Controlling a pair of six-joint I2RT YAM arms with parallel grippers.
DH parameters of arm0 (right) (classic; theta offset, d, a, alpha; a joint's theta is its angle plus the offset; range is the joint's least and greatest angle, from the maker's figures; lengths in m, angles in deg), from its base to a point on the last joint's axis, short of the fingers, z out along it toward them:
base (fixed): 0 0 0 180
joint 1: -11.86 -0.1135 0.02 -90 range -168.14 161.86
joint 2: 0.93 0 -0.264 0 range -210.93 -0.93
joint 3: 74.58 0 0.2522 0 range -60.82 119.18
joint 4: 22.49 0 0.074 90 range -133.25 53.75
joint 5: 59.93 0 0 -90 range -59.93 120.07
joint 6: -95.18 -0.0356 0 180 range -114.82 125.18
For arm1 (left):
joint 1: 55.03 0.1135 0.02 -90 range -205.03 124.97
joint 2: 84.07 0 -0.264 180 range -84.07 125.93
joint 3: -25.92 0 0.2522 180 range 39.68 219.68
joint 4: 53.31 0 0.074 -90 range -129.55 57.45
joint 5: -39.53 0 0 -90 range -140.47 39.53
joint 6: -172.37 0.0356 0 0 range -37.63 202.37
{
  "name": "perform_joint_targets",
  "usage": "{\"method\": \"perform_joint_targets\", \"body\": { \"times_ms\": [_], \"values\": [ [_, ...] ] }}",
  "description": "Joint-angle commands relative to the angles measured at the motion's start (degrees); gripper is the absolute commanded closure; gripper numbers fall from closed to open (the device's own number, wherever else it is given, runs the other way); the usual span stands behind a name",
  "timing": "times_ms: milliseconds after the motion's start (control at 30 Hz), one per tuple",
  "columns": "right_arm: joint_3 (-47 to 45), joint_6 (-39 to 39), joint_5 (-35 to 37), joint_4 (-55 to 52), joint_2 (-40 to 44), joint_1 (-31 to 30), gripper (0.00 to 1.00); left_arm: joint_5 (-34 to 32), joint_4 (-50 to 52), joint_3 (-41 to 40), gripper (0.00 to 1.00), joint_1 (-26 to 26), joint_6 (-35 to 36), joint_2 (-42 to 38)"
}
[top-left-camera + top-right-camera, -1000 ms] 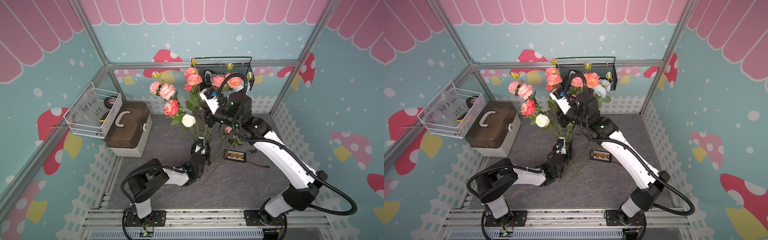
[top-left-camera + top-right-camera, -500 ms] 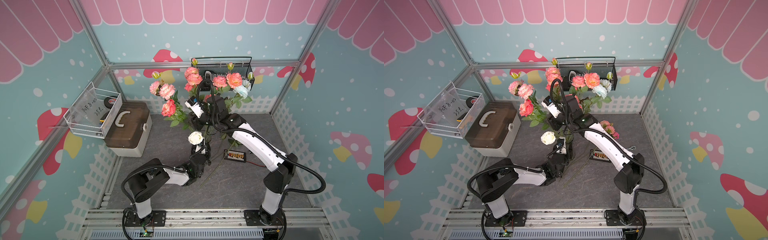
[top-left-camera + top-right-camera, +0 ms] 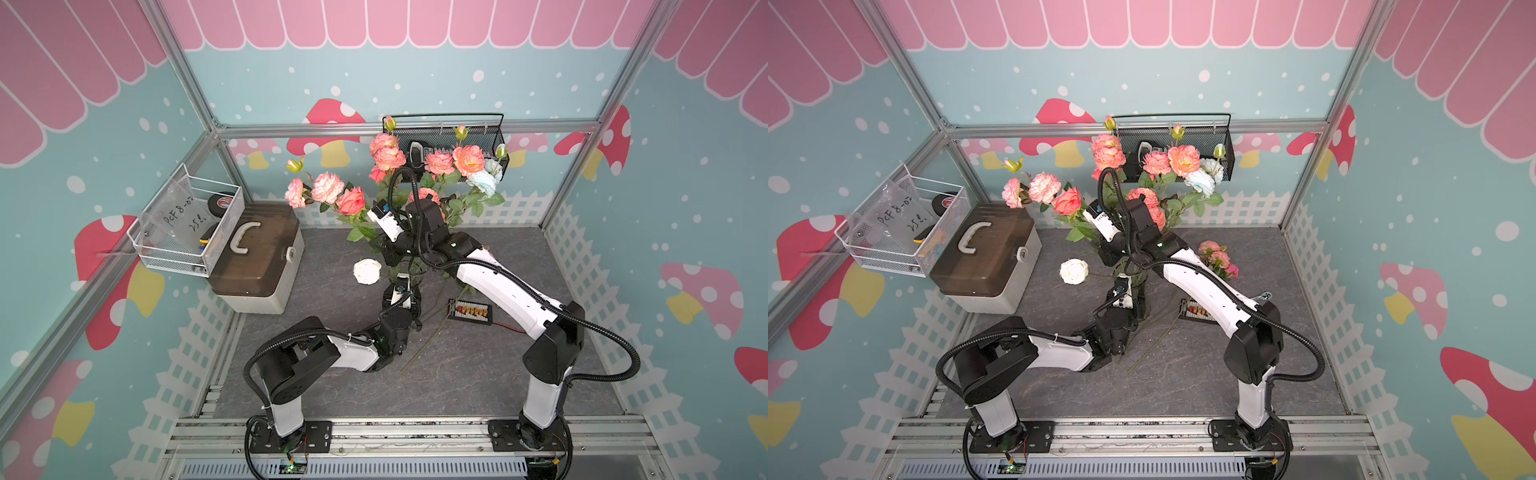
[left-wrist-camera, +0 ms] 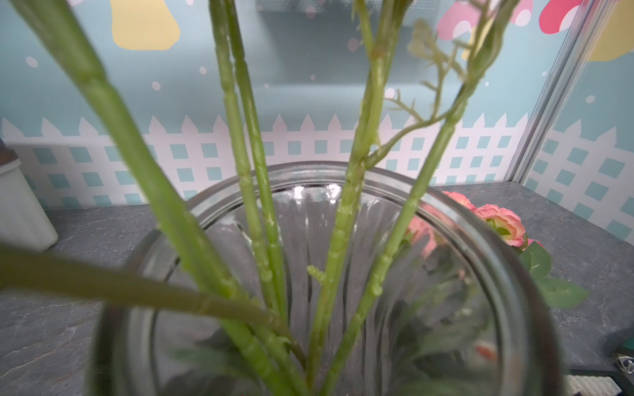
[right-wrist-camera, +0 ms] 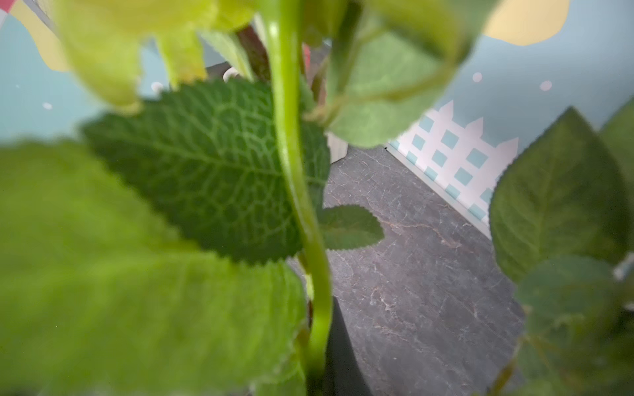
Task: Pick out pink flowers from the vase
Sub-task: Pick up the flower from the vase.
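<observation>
- Vase near the middle of the counter, upright, with green stems fanning out of its mouth.
- Braced low by the left hand, pressed against the glass from the front-edge side. Fingertips out of sight in the wrist view, so the grip is judged from both top views.
- Pink flowers mostly in the vase, heads high toward the back edge. A few lying flat on the counter toward the right edge, thin stems trailing toward the front.
- Right hand sunk among the leaves just above the vase mouth, pressed together and apparently pinching one stem.
- Cannot tell which head tops that stem, with blurred leaves across the wrist view.
- Long axis of the pinched stem close to upright, leaning a little, with the bloom above the hand and the foot below it inside the glass.
- Next move probably a straight pull up along that axis, with the right arm already on the stem and the left only anchoring.
- Risk of dragging along the white rose, drooped toward the left edge, or the pale blue blooms.
</observation>
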Motion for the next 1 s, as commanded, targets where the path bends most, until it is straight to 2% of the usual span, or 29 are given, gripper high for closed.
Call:
{"method": "perform_joint_targets", "body": {
  "times_ms": [0,233,433,567,733,833,900,967],
  "values": [
    [-3.3,0.52,0.85,2.71,7.11,-0.26,0.97,3.29,8.98,-2.55,1.0,-0.17,-3.78,3.57],
    [-8.87,0.13,1.26,3.12,14.58,-0.07,0.96,3.29,9.22,-2.24,1.0,-0.05,-3.97,3.84],
    [-13.03,3.36,9.39,6.6,24.76,0.4,1.0,3.29,10.29,-2.2,1.0,-0.05,-4.54,3.49],
    [-14.89,8.07,23.55,8.26,32.8,0.96,1.0,3.38,10.39,-2.29,1.0,-0.05,-4.19,3.26],
    [-24.7,11.89,51.35,23.5,45.37,2.23,1.0,3.37,10.3,-2.46,1.0,-0.05,-4.3,3.22],
    [-29.18,10.4,64.32,29.44,50.16,4.91,1.0,3.37,10.21,-2.55,1.0,-0.01,-4.49,3.29],
    [-31.25,4.91,67.4,27.55,52.2,8.56,1.0,3.47,10.22,-2.55,1.0,-0.05,-4.5,3.39],
    [-33.11,-4.81,65.18,20.98,53.89,13.85,1.0,3.55,10.22,-2.46,1.0,-0.05,-4.5,3.48]
  ]
}}
